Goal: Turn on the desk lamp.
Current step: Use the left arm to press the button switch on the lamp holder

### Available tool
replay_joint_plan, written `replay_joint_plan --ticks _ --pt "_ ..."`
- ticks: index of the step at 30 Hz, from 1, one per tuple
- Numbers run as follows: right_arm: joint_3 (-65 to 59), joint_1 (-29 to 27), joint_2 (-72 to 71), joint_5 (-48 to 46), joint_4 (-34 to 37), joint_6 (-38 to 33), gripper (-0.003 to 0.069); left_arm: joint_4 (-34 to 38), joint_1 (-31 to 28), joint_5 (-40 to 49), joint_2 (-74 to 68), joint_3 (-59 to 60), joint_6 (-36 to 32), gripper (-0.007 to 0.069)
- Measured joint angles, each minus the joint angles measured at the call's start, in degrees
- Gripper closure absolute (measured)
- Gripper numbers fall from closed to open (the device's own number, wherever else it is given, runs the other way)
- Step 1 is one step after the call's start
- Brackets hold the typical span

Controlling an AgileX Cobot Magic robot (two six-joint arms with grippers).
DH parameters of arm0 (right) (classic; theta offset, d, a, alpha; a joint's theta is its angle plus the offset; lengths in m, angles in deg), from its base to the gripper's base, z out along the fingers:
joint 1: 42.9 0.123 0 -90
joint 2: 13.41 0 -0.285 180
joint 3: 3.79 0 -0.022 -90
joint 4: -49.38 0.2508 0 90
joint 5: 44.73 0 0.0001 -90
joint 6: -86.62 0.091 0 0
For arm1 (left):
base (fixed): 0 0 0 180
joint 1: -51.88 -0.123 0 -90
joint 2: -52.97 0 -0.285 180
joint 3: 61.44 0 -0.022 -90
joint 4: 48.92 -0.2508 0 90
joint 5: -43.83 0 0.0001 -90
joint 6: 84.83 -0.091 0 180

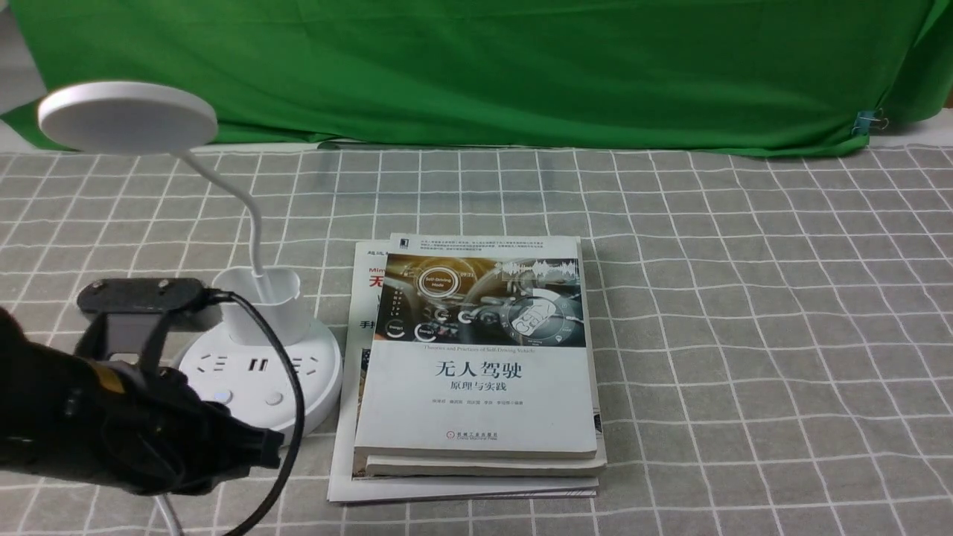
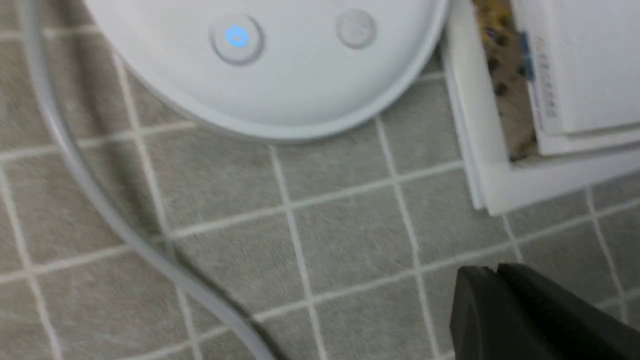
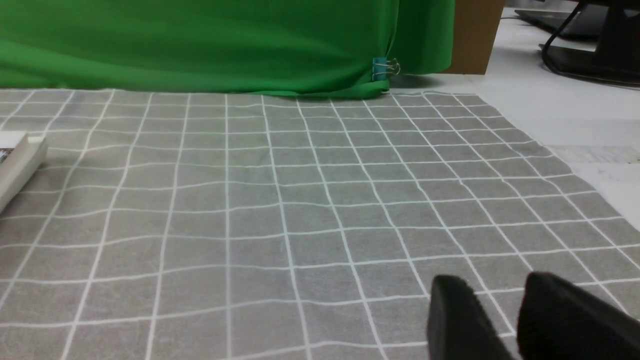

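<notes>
One desk lamp (image 1: 268, 304) stands on the left of the worktop (image 1: 744, 335), just beside the books. It has one flat disc head, one thin bent neck, one cup holder and one round base. The base carries three socket groups and two round buttons. In the left wrist view the blue-lit button (image 2: 235, 38) glows and the second button (image 2: 356, 28) is dark. Whether the head itself shines cannot be told. One pale cable (image 2: 100, 200) curves over the cloth near the base.

The book stack (image 1: 476, 357) shows three layers. The top cover reads "无人驾驶 原理与实践" and, in small type, "Theories and Practices of Self-Driving Vehicle". The publisher's mark near its lower edge reads "China Machine Press". The bottom layer is wider and shows a red "无" at its left edge; the rest of its title is covered.

The worktop has one grey checked cloth and one green backdrop (image 1: 521, 67) behind it, which carries one blue binder clip (image 1: 865, 121).

There are two claws. The left claw (image 2: 494, 274) hangs over bare cloth at the near side of the lamp base, apart from it, with its fingers pressed together on nothing. The right claw (image 3: 492, 300) is low over the cloth, well away from the lamp, with a narrow gap between its fingers and nothing in it.
</notes>
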Motion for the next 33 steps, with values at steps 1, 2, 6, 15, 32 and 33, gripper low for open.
replay_joint_plan --ticks 1,2,6,15,32,33 --pt "0.00 0.00 0.00 0.00 0.00 0.00 0.0414 -1.40 1.10 -2.49 -1.62 0.00 1.64 0.0606" --pt "0.00 0.00 0.00 0.00 0.00 0.00 0.0414 -1.90 1.54 -3.78 -3.39 -0.29 2.28 0.0606" --pt "0.00 0.00 0.00 0.00 0.00 0.00 0.0414 -3.99 1.62 -5.29 -8.76 -1.96 2.35 0.0607" --pt "0.00 0.00 0.00 0.00 0.00 0.00 0.0414 -11.76 1.62 -7.58 -12.35 -7.29 5.32 0.0608" --pt "0.00 0.00 0.00 0.00 0.00 0.00 0.0414 -15.35 1.62 -16.17 -19.70 -7.46 6.55 0.0607" --pt "0.00 0.00 0.00 0.00 0.00 0.00 0.0414 -15.40 1.62 -16.23 -19.70 -7.46 6.55 0.0607"
